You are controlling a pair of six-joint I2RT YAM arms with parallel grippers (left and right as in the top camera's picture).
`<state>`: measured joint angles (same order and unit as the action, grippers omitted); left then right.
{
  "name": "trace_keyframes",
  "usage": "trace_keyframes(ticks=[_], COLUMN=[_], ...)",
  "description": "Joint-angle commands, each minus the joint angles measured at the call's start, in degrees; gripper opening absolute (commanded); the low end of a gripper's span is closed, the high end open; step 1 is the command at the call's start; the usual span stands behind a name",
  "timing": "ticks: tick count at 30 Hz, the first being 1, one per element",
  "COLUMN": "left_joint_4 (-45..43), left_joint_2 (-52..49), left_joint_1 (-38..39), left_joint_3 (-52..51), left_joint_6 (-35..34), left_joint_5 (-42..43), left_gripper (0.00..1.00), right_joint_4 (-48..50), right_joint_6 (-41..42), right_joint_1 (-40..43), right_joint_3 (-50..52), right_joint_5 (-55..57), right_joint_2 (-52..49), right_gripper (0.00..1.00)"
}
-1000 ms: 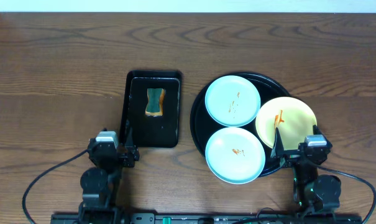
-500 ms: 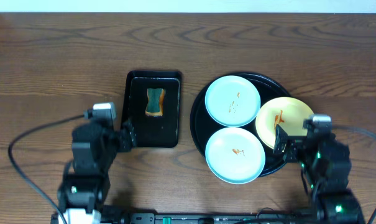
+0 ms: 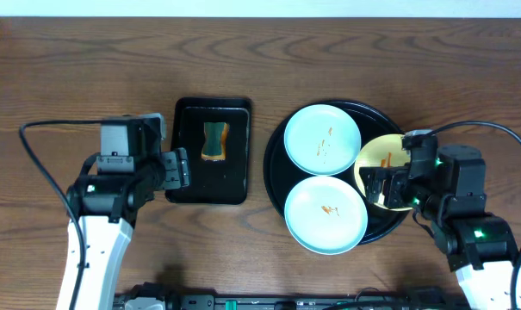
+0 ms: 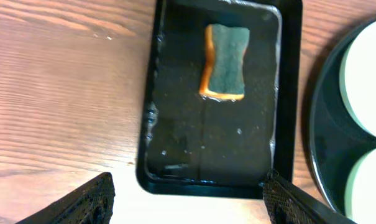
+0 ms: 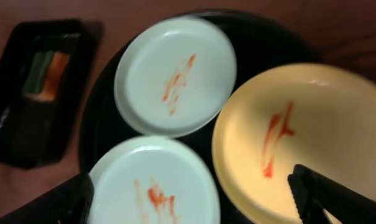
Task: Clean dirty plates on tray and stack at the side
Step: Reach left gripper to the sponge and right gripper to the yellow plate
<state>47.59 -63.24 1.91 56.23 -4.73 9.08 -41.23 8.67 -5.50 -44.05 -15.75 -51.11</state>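
Plates [image 3: 322, 138] sitting smeared | left gripper [image 4: 191, 196] gaping, sponge [image 4: 225, 61] ahead of jaws | right gripper [image 5: 197, 196] gaping over yellow plate [image 5: 312, 124] | next: grasping sponge

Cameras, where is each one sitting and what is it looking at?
Overhead: above the table, looking straight down at the left arm, the right arm, the small tray, its sponge, and the round tray of three plates.
Left wrist: on the left arm, looking down at the sponge in the small tray; its open jaws show at the bottom corners.
Right wrist: on the right arm, looking down at the plates; its open jaws show at the bottom corners.
Shared: both wrist views catch the sponge and the round tray.
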Motion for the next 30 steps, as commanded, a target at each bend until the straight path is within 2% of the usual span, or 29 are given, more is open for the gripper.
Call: trace_keyframes(ticks=[1,8,11,15,21,25,30], left_joint_4=[-0.1,-12.5,-17.3,-20.5,-26.8,-31.5,-34.3], left_joint_2=[-1.1,-3.1,-7.6,-15.0,-26.2,-32.6,-38.3], left_joint_1=[-0.2,0.6,1.8,3.6,7.4,8.9,9.0], left_joint_3=[1.2,1.2,1.2,1.2,1.2,1.2,1.2], left_joint_6=[-0.5,-0.5,-0.5,-0.5,-0.1,-0.1,-0.3], left_joint_5=[4.7,6.3,6.3,5.0,1.7,0.2,-1.4], left_gripper=[0.78,0.77,0.77,0.76,0.70,0.67,0.56], right_joint_4=[-2.8,-7.9,-9.3,-10.9,-10.6,-10.4,-10.4], right_joint_6=[0.8,1.2,3.0,6.1,6.6,6.6,6.6], right_joint_1=[-0.5,-0.6,-0.6,-0.6,-0.6,-0.6,-0.6], right_joint_3=[-0.8,0.1,1.2,2.1,2.2,2.2,2.2], right_joint_5=[-3.4,-4.8,-6.0,-6.0,-5.9,-5.9,-5.9], right_joint_2=[-0.5,-3.9,-6.9,-10.7,-14.6,-15.2,-15.2], right_gripper=[0.91,0.85,0.78,0.76,0.72,0.73,0.73])
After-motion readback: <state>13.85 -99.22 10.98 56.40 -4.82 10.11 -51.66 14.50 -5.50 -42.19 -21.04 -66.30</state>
